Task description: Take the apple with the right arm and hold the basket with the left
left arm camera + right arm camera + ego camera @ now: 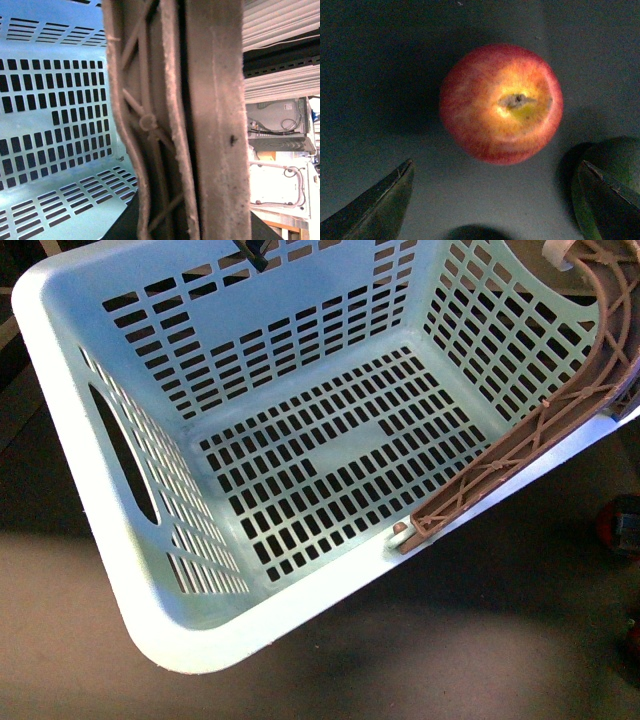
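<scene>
The pale mint-aqua basket [90,390] fills the front view, tilted and lifted, with an empty slotted floor. Its brownish-mauve lattice handle [530,440] runs down the right wall. In the left wrist view the handle [210,125] fills the middle, and my left gripper is shut on it; its fingers are hidden behind the handle. The red apple [501,102] with a yellow-orange patch round its stem dimple lies on a dark surface in the right wrist view. My right gripper [497,172] is open just short of the apple, with one finger tip on each side and touching nothing.
A dark green rounded thing [615,160] lies beside the apple, close to one right finger. A red and dark object [622,525] shows at the right edge of the front view. Shelves and white equipment [280,165] stand behind the handle.
</scene>
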